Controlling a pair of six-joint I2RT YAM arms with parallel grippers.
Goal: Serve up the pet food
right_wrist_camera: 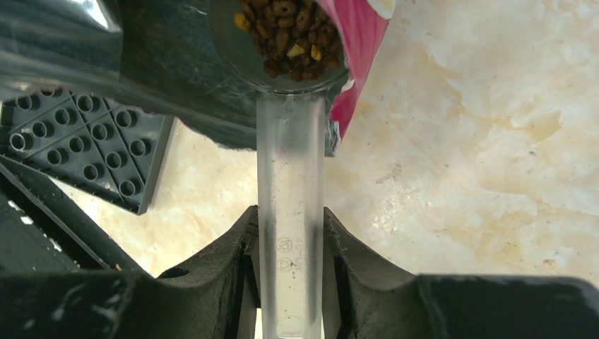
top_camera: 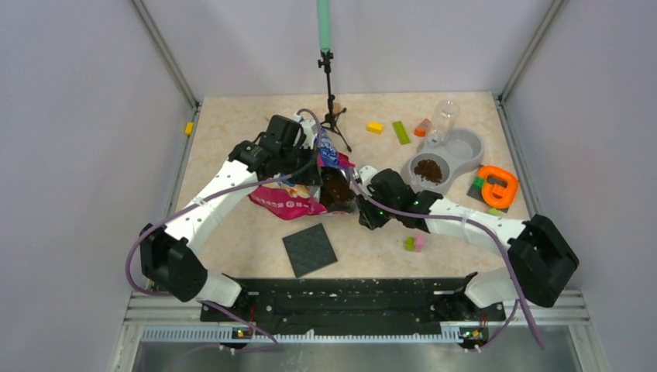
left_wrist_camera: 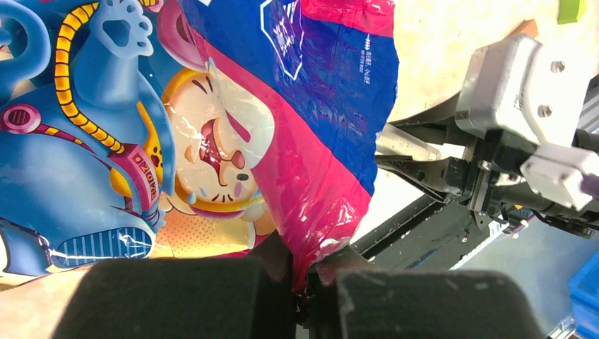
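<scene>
The right gripper (right_wrist_camera: pixel 291 233) has its fingers closed on the clear handle of a scoop (right_wrist_camera: pixel 291 162). The scoop's bowl sits at the mouth of the bag (left_wrist_camera: pixel 282 106), heaped with pet food (right_wrist_camera: pixel 289 28). The left gripper (left_wrist_camera: pixel 304 282) pinches the bag's pink edge between closed fingers. More kibble lies in the left compartment of the grey feeder (top_camera: pixel 465 151), far on the right. To do this step well, the scoop should come out level, clear the bag's lip without snagging, and travel flat to the feeder before it tips. Meanwhile the left arm should hold the bag upright and steady. The far half of the scoop bowl is cut off at the top of the right wrist view, so it only seems full. From above the scoop is hard to make out between bag and arm. How much food is left in the bag cannot be told.
</scene>
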